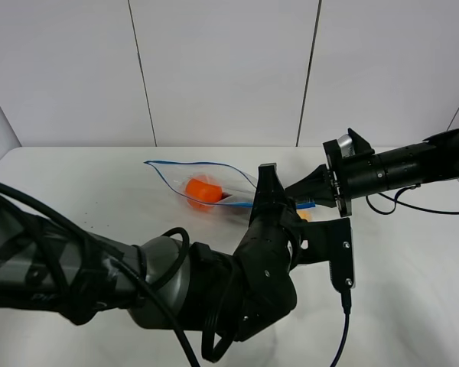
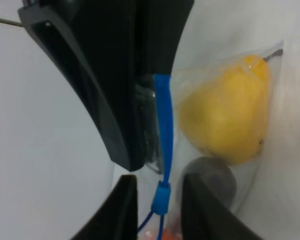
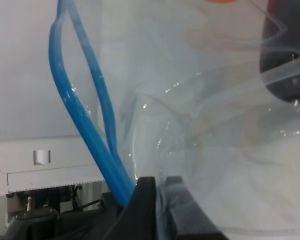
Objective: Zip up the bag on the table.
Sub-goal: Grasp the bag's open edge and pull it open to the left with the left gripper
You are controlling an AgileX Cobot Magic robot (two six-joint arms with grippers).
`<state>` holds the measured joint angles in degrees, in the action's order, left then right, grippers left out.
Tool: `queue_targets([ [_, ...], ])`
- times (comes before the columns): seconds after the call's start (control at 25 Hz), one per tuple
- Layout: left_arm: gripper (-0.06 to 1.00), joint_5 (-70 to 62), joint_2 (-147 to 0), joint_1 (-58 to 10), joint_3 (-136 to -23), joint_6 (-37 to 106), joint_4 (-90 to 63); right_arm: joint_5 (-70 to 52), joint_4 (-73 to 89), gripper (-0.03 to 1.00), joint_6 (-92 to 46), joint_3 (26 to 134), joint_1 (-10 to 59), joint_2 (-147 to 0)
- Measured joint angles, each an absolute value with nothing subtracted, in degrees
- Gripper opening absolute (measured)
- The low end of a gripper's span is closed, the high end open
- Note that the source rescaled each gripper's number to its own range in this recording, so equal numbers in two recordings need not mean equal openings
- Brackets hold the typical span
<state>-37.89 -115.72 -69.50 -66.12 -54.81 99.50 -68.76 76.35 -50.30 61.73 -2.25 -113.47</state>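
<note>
The bag (image 1: 214, 180) lies near the middle of the table (image 1: 84, 176), toward the far edge, its mouth unzipped and the two tracks of the blue zipper strip (image 3: 114, 175) parted; the step in hand looks like setting up the pull. The right gripper (image 3: 159, 197) is pinched tight on the strip's end nearest the right edge, anchoring it; the left gripper (image 2: 160, 212) is narrowly open, its fingers flanking the small blue slider (image 2: 162, 196), seemingly not pressing it. Next, the left likely needs to close on the slider and draw it toward the far left corner.
</note>
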Motion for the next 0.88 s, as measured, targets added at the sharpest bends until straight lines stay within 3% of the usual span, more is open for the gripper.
queue_targets([
  [0.16,0.00,-37.89,-115.72,-69.50,-66.12,-54.81,99.50,-68.76,76.50,0.00,-50.30,61.73,-2.25,-113.47],
  [0.88,0.00,-39.59,-115.72,-69.28,-66.30,-47.10,96.82,-68.76,76.91,0.00,-50.35,61.73,-2.25,-113.47],
])
